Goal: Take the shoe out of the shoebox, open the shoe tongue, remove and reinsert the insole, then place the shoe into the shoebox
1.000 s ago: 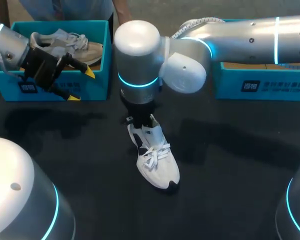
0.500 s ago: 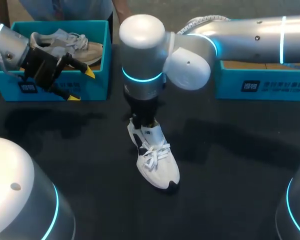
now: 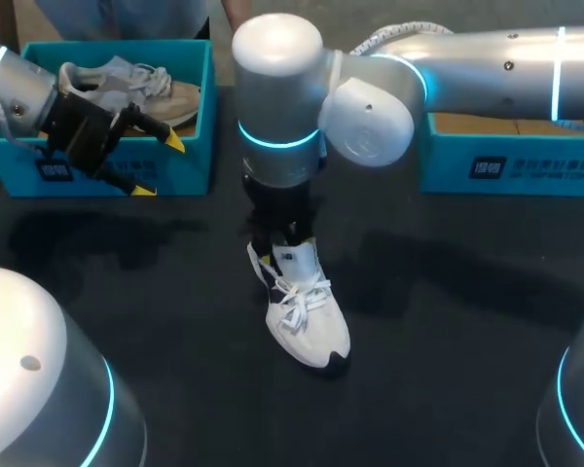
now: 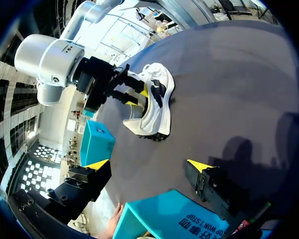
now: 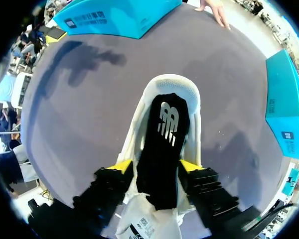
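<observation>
The white shoe stands on the black tabletop, toe toward the robot, its black insole showing in the opening. The right hand sits at the shoe's heel opening; it is opening, not clenched on it. The left hand hangs released, holding nothing, just before the left shoebox, which holds 1 beige shoe.
</observation>
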`<state>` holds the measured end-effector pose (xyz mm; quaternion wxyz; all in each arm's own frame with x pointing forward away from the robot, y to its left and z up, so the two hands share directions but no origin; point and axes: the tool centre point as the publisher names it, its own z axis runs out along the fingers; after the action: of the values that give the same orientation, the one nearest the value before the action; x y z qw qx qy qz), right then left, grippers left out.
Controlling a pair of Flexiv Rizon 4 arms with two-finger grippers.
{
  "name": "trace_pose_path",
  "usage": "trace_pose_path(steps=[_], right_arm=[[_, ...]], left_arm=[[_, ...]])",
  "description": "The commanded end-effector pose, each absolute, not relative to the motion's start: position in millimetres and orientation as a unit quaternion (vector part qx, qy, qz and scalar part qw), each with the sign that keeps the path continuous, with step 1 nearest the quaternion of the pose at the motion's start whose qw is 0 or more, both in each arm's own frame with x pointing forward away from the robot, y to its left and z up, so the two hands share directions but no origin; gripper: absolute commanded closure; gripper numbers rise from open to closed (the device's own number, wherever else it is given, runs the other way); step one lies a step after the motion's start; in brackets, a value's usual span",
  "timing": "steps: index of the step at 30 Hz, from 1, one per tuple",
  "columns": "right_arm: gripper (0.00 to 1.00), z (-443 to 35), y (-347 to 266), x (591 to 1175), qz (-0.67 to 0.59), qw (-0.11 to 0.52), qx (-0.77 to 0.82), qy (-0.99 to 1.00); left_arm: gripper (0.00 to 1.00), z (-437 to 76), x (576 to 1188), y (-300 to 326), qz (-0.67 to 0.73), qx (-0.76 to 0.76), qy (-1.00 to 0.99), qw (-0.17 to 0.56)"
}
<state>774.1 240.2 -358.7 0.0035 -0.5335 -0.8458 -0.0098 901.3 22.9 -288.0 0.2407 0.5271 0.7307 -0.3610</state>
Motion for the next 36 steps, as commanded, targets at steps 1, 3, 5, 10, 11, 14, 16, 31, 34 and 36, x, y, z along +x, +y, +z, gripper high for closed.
trace_pose_path(steps=[1, 3, 5, 10, 11, 14, 16, 31, 34, 36], right_arm=[[0.07, -364, 238, 773, -0.014, 0.015, -0.533, -0.846], [0.0, -365, 238, 773, -0.014, 0.017, -0.533, -0.846], [0.0, -364, 238, 772, -0.013, 0.018, -0.534, -0.845], [0.0, -360, 235, 769, -0.012, 0.018, -0.538, -0.843], [0.0, -358, 235, 766, -0.011, 0.019, -0.54, -0.841], [0.0, -354, 235, 761, -0.008, 0.02, -0.544, -0.839], [0.0, -352, 235, 759, -0.006, 0.02, -0.545, -0.838], [0.0, -337, 234, 728, -0.005, 0.027, -0.566, -0.824], [0.0, -326, 234, 721, -0.008, 0.017, -0.572, -0.82], [0.0, -315, 235, 717, -0.009, 0.009, -0.573, -0.82]], left_arm=[[0.0, -287, 900, 23, -0.359, 0.527, 0.732, 0.24], [0.0, -287, 900, 23, -0.359, 0.527, 0.732, 0.24], [0.0, -287, 900, 23, -0.359, 0.527, 0.732, 0.24], [0.0, -287, 900, 23, -0.359, 0.527, 0.732, 0.24], [0.0, -287, 900, 23, -0.359, 0.527, 0.732, 0.24], [0.0, -287, 900, 23, -0.359, 0.527, 0.732, 0.24], [0.0, -287, 900, 23, -0.359, 0.527, 0.732, 0.24], [0.0, -287, 900, 23, -0.359, 0.527, 0.732, 0.24], [0.0, -287, 900, 23, -0.359, 0.527, 0.732, 0.24], [0.0, -287, 900, 23, -0.359, 0.527, 0.732, 0.24]])
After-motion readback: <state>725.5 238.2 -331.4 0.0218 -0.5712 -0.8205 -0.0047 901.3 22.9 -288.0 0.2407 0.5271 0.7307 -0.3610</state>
